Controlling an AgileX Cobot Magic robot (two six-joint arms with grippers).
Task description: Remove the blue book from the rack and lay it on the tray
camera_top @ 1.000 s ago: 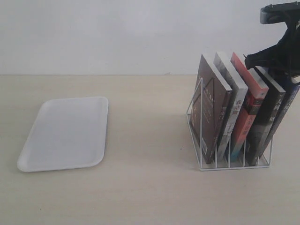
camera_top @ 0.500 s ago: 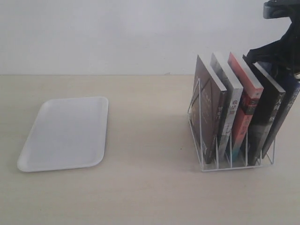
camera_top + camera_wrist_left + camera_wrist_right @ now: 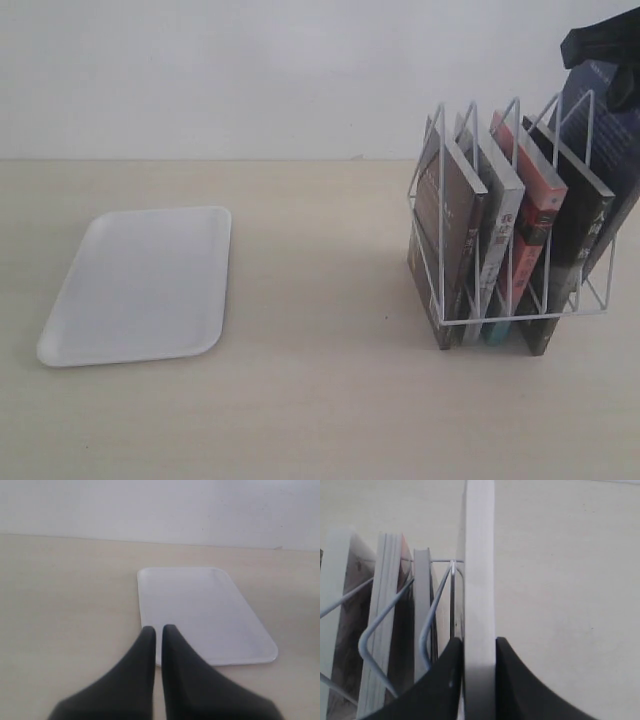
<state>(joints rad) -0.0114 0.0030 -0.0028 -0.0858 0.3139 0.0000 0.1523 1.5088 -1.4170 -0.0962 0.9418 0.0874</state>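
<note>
The blue book [image 3: 612,130] is raised above the other books at the far right, and my right gripper [image 3: 605,42] is shut on its top edge. In the right wrist view the fingers clamp the book's white page edge [image 3: 480,555], with the right gripper [image 3: 479,642] around it. The white wire rack [image 3: 520,317] hangs lifted off the table, its dividers [image 3: 380,625] reaching above the remaining books. The white tray [image 3: 140,280] lies flat at the left. My left gripper [image 3: 158,629] is shut and empty, hovering near the tray [image 3: 200,605]; it does not show in the exterior view.
Several books still stand in the rack's slots with their lower ends on the table: a brown one [image 3: 448,215], a grey one [image 3: 497,195], a red-orange one [image 3: 530,205] and a black one [image 3: 575,225]. Bare table lies between tray and rack.
My right gripper has gone up with the blue book. The rack has come up with it, off the table, while the other books have slid down and still lean about as much as before.
</note>
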